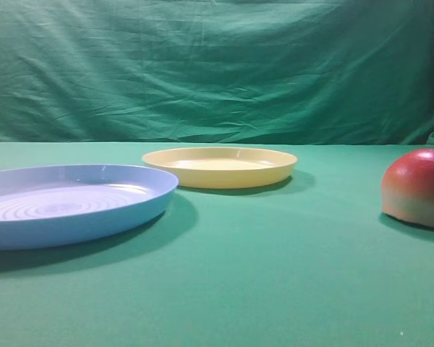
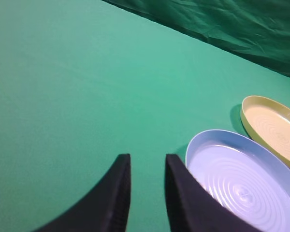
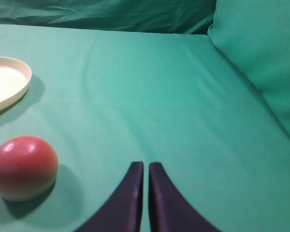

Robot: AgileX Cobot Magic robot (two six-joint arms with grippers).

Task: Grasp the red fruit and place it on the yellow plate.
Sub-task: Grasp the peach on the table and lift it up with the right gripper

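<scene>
The red fruit rests on the green cloth at the right edge of the exterior view; in the right wrist view the red fruit lies low on the left. The yellow plate sits mid-table with nothing on it; its rim shows in the right wrist view as the yellow plate and in the left wrist view as the yellow plate. My right gripper is shut with nothing in it, well right of the fruit. My left gripper is open over bare cloth. Neither gripper appears in the exterior view.
A larger light blue plate with concentric rings sits at the left front, just right of my left gripper as the blue plate. A green backdrop hangs behind, and a raised green fold rises at the far right.
</scene>
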